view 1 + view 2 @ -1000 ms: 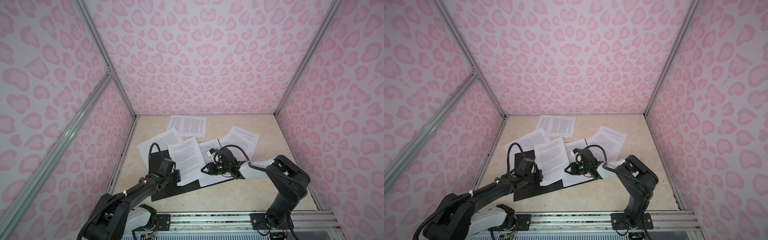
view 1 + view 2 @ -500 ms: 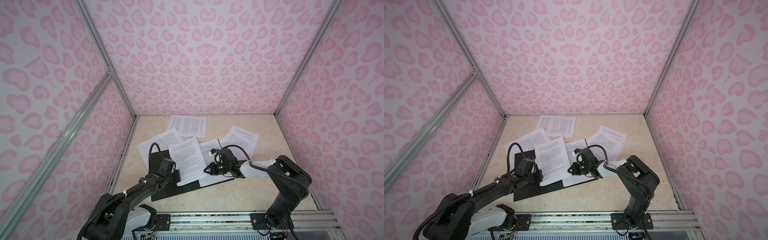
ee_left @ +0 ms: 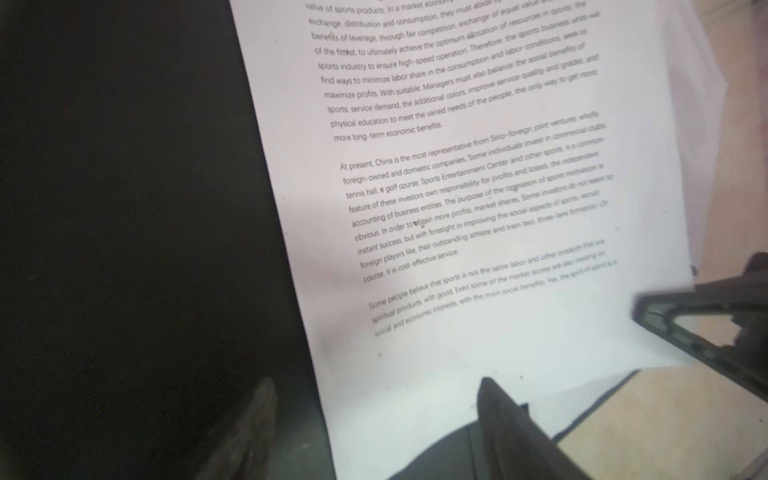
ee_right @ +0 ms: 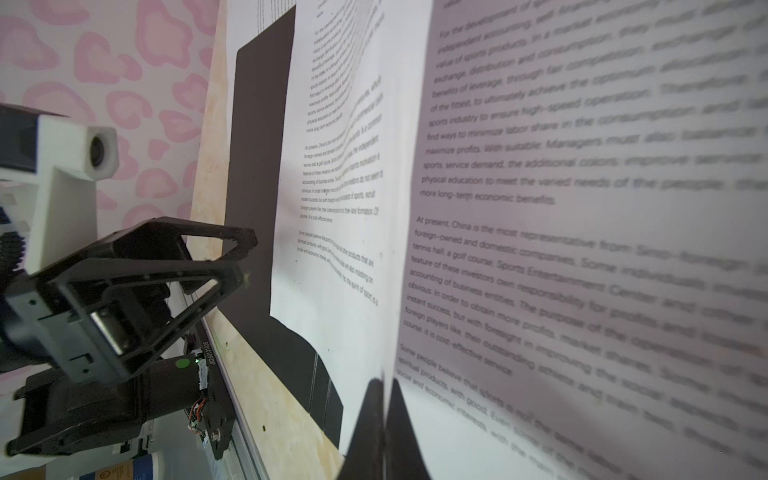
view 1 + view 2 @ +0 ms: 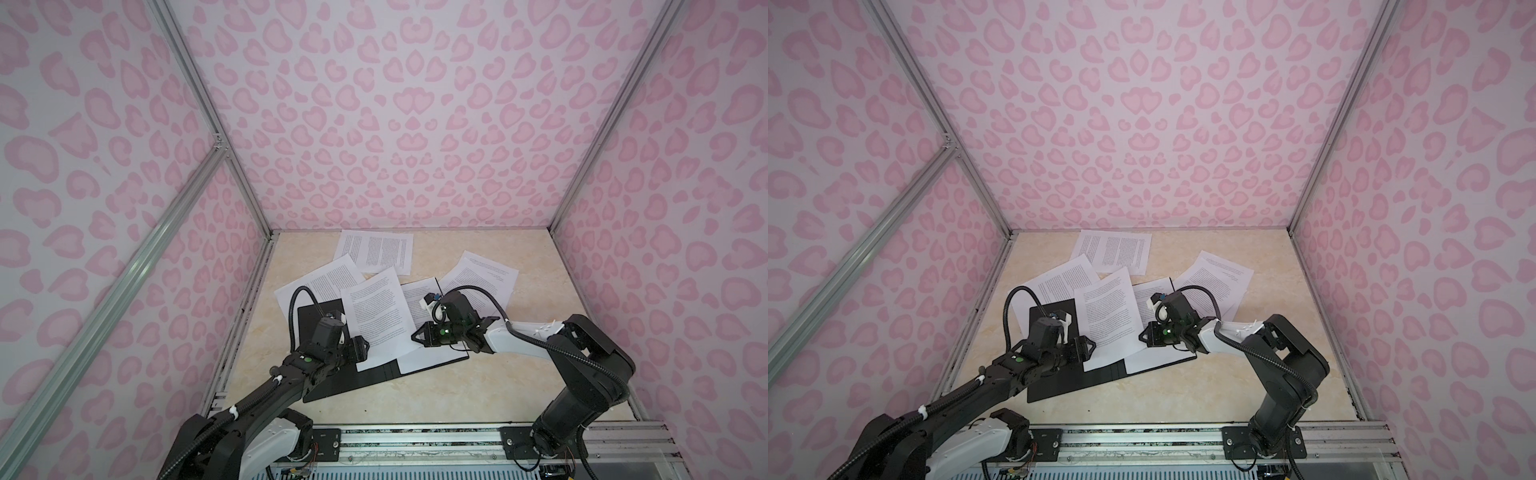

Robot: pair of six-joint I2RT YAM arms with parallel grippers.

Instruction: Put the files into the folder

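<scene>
Right claw (image 4: 383, 386), if it pulls, could drag the open black folder (image 5: 353, 382) askew on the table (image 5: 478, 386), or crumple the middle sheet (image 5: 376, 316) bowing across it. Other sheets (image 5: 376, 249) lie loose behind. That claw is pinched on the middle sheet's edge; the left claw (image 5: 360, 345) hangs wide nearby, gripping nothing.

Lab test cell, pink-patterned walls (image 5: 415, 124), aluminium frame (image 5: 194, 83)

White files (image 5: 376, 316); black folder (image 5: 308, 332); pink-spotted walls (image 5: 395, 124)
</scene>
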